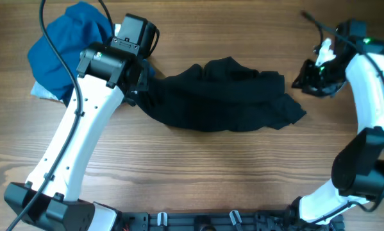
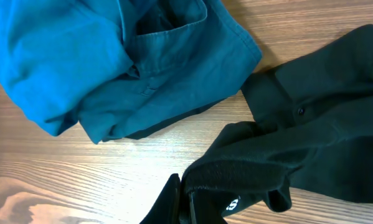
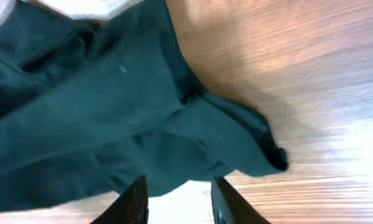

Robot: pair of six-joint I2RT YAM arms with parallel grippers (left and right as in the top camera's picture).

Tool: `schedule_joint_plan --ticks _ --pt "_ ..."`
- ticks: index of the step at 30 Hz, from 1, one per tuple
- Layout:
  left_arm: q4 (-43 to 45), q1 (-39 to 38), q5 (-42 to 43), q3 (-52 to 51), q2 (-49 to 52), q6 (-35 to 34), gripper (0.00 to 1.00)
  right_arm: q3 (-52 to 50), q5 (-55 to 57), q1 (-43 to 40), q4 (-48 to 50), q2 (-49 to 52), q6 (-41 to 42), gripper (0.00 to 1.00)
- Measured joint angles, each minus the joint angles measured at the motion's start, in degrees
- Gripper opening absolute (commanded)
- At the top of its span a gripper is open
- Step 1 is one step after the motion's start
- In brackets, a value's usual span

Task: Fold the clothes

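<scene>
The black shirt (image 1: 224, 96) lies lengthwise left-to-right: left fingers (image 2: 169, 205) clamped on its left end, right fingers (image 3: 133, 202) parted, empty, near its right end.

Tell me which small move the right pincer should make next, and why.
Probably bring the right pincer onto the nearest end of the black shirt and close it. Its jaws stand apart and empty, the left pincer is shut on the opposite end, and the shirt lies crumpled: spreading it likely needs both ends held.

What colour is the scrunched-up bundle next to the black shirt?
The bundle is bright blue. The left wrist view shows it best.
</scene>
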Motion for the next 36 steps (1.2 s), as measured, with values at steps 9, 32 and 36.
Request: schedule_joint_plan --ticks 9,32,36 --pt "0.92 0.0 0.04 0.0 0.5 0.0 0.04 -17.03 -10.62 2.91 31.21 0.98 -4.81 0.24" --pt "0.79 0.0 0.72 0.0 0.5 0.02 0.04 -15.39 -19.82 2.14 19.74 1.49 -0.57 0.04" --pt "0.46 0.0 0.72 0.0 0.5 0.0 0.04 -3.5 -18.29 -0.94 5.73 -3.89 3.54 0.04"
